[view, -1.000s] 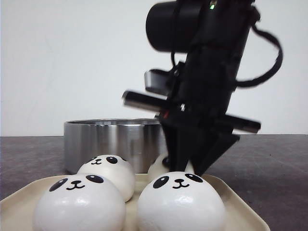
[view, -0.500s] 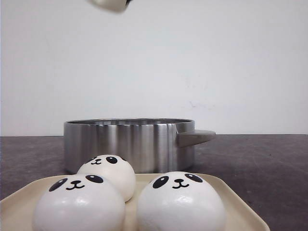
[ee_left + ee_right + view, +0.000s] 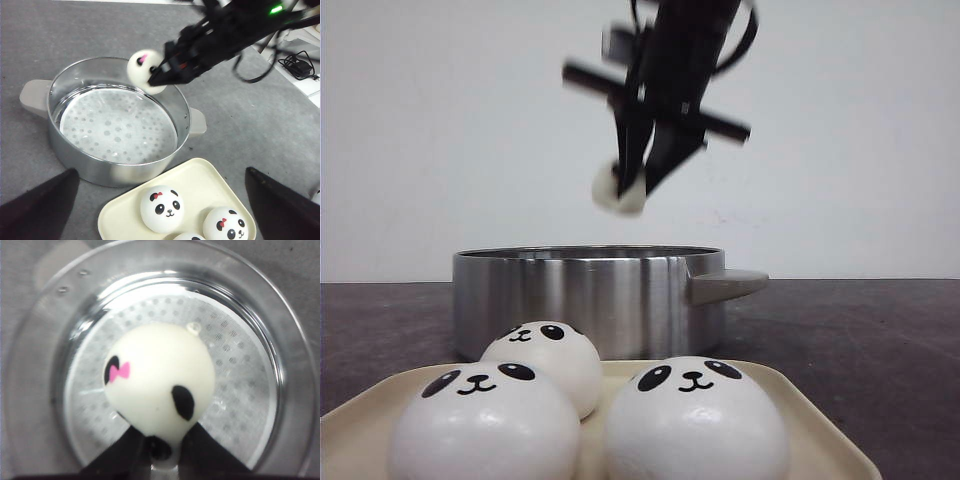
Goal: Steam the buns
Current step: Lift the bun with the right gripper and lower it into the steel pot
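Buns [image 3: 485, 420] sit three together on a cream tray [image 3: 820, 425] at the bench's near edge. Behind it stands the steel steamer pot [image 3: 580, 300], over which the right tool [image 3: 632, 190] pinches a fourth bun [image 3: 142, 70]. The left tool's fingers [image 3: 40, 207] are spread wide, holding nothing.

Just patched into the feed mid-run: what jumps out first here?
The right gripper holds a panda bun in mid-air, directly above the steel steamer pot, whose perforated tray looks bare. Nearer the front camera, three more panda buns sit on a cream tray beside the pot.
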